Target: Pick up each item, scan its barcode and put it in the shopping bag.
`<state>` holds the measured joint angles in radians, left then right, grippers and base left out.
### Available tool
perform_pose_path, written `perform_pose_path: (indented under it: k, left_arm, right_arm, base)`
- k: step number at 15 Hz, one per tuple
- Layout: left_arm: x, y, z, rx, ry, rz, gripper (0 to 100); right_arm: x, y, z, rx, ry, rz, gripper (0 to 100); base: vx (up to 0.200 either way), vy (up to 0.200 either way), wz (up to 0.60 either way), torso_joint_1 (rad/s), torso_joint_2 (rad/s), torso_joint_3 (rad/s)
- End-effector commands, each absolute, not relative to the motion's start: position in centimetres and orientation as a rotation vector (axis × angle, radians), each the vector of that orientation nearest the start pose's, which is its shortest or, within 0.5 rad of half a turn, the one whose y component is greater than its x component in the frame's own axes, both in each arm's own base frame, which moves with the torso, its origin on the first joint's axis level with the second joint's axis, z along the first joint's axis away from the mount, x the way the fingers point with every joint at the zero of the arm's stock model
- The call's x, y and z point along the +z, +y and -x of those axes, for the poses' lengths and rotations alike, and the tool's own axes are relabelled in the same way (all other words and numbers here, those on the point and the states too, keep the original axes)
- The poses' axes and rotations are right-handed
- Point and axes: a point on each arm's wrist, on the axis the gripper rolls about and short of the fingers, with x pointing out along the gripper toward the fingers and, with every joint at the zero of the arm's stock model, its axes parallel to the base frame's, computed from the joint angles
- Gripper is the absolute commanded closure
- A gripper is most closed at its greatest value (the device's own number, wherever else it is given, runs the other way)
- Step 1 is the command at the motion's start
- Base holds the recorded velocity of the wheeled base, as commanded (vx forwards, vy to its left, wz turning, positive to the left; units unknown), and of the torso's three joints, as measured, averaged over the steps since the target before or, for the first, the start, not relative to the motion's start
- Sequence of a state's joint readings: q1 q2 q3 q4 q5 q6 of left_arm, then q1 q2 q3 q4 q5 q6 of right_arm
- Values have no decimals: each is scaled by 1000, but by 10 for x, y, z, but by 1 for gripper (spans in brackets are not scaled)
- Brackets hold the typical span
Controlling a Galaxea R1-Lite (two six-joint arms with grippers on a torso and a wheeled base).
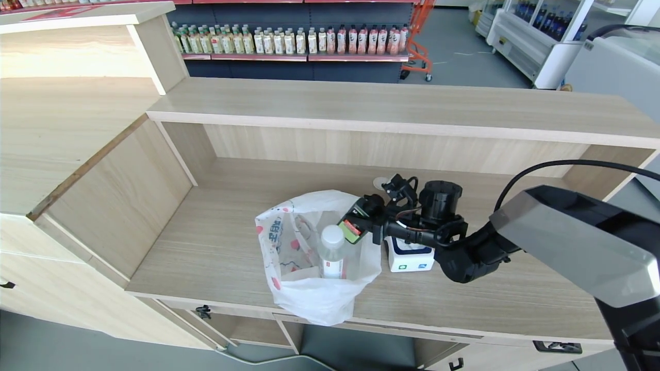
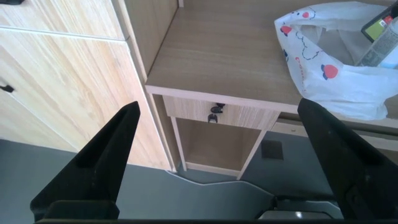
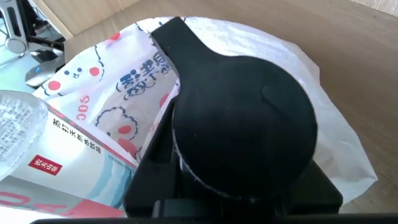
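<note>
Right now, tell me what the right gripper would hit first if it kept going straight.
Probably the bottle standing in the shopping bag: the right gripper, holding a green item, points at the bag's open mouth. Depth is unclear.

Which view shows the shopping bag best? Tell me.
Head view: the whole shopping bag stands open on the counter. Left wrist view catches only one side at its edge; right wrist view sees printed plastic close up, partly blocked.

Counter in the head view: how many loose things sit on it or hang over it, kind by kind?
Bag: 1
Bottle, standing in the bag: 1
Green item, held over the bag: 1
White box, beside the bag: 1
Total: 4
</note>
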<state>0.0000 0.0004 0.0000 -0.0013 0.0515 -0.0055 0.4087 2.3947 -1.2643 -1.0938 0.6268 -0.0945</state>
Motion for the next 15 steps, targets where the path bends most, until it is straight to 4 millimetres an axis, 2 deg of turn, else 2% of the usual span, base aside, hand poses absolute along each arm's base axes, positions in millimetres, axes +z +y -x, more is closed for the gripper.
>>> perform_pose_path:
  k: [1, 14, 15]
  left_arm:
    - [76, 1, 23, 52, -2, 6, 0]
    - [76, 1, 23, 52, -2, 6, 0]
    - [76, 1, 23, 52, -2, 6, 0]
  right_arm:
    - [63, 198, -420, 1040, 7, 82, 100]
    - [39, 206, -426, 1052, 7, 137, 100]
    - [38, 206, -426, 1052, 8, 136, 0]
  base:
    - [0, 0, 0, 0, 0, 0]
    - [0, 0, 0, 0, 0, 0]
    - [0, 0, 0, 0, 0, 0]
